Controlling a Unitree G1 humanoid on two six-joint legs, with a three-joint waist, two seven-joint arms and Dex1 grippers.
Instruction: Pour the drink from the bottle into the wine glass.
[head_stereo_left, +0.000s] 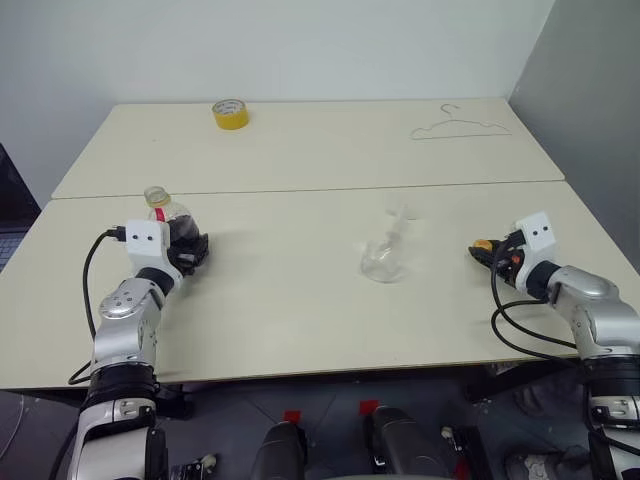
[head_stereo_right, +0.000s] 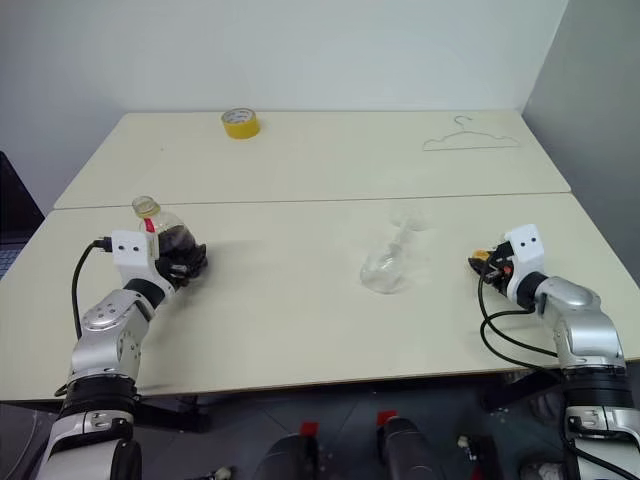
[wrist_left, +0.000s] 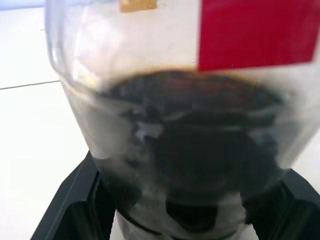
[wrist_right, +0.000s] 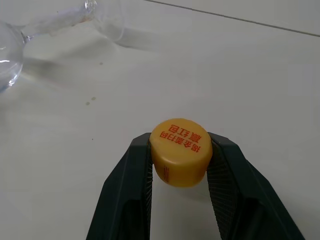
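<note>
Desk (head_stereo_left: 300, 330) first: the wine glass (head_stereo_left: 384, 258) lies tipped on its side mid-desk, empty as far as I can see. Well to its left, my left claw (head_stereo_left: 188, 250) grips the bottle (head_stereo_left: 172, 222), upright, uncapped, drink (wrist_left: 195, 150) inside. Well to the glass's right, my right claw (wrist_right: 180, 165) pinches the yellow cap (wrist_right: 181, 151). I'd call pouring blocked: next, ditch the cap and stand the glass up.
</note>
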